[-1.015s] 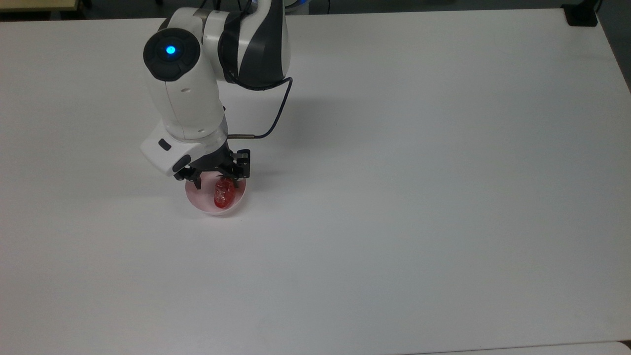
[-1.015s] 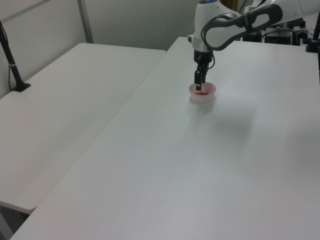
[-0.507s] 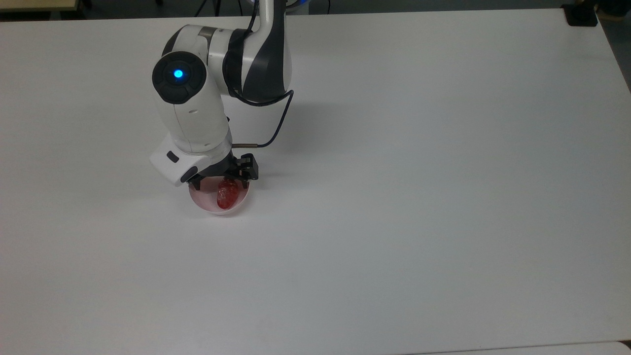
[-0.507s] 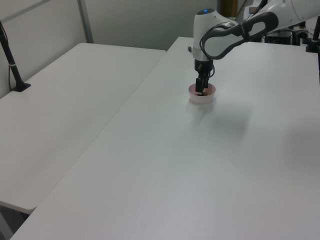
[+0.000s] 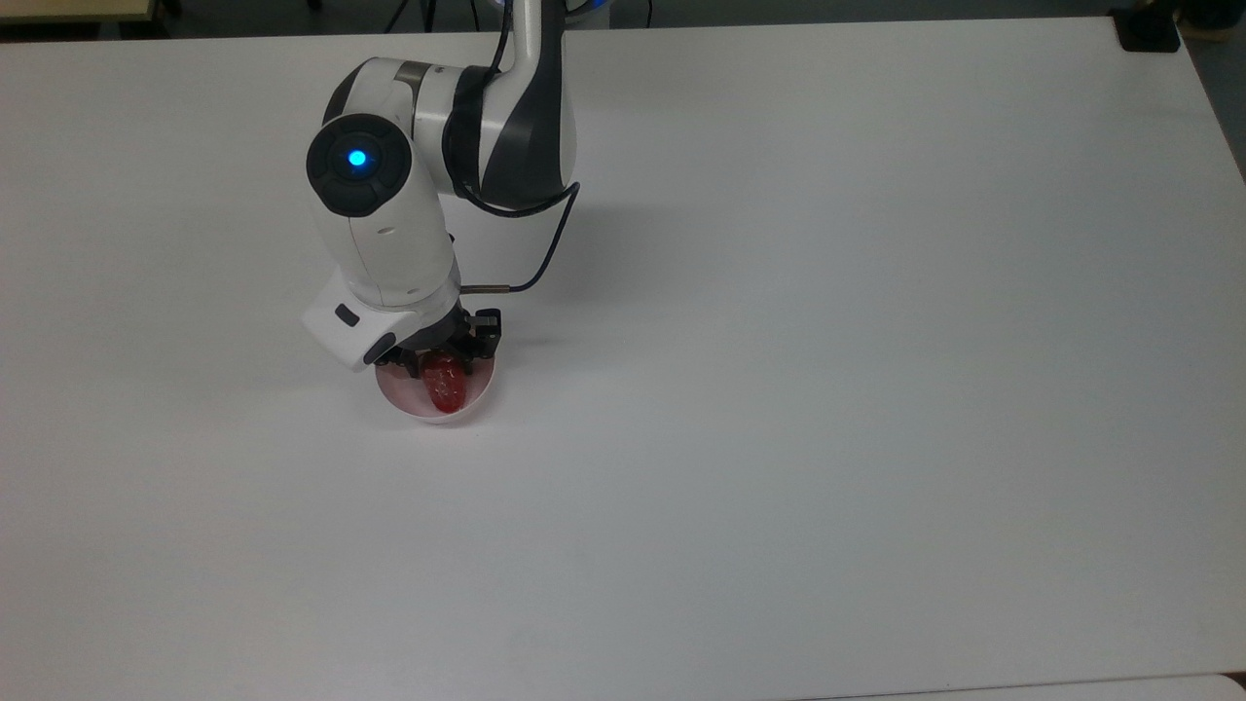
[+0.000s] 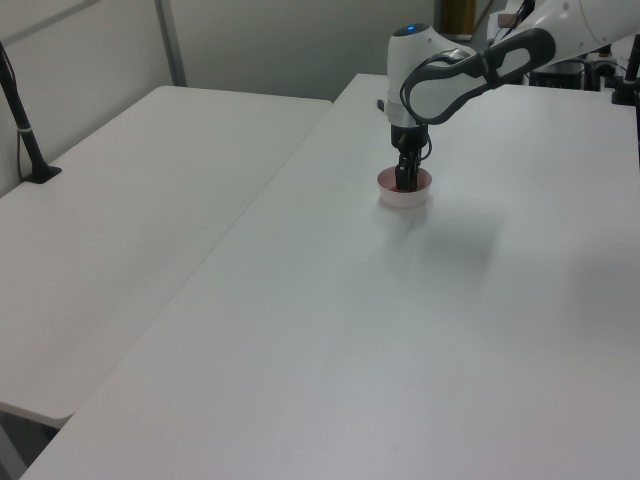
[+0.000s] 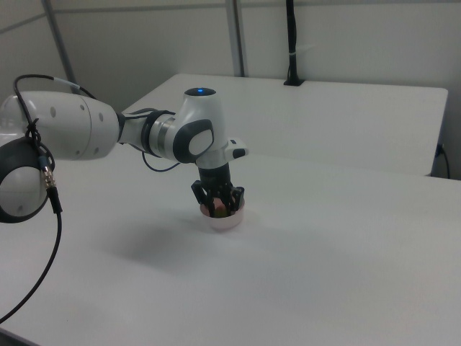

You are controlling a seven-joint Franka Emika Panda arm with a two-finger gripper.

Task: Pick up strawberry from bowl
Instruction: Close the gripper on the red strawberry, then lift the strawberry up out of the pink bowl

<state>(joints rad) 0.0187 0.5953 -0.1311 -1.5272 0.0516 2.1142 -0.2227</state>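
the strawberry [image 5: 445, 385] lies inside the bowl [image 5: 477, 404], long axis running roughly up and down in the top view, its tip towards the top view's lower edge and its stem end tucked under the tool. the bowl stands on the white table [image 5: 827, 341], well away from every edge. the gripper [image 5: 440, 352] is lowered into the bowl with its fingers straddling the upper part of the fruit; whether they have closed on it cannot be told, as the wrist housing covers the contact area. in the right view the gripper [image 7: 218, 205] sits within the bowl rim [image 7: 225, 222], fruit showing between the dark fingers.

handling assessment: the fruit appears light, glossy and likely slick, so a grip on the tapering tip would tend to squeeze it out. the broad shoulder just below the stem cap is judged the best hold, across the short axis, with moderate force. the bowl looks light and could lift or slide if a finger catches its wall.
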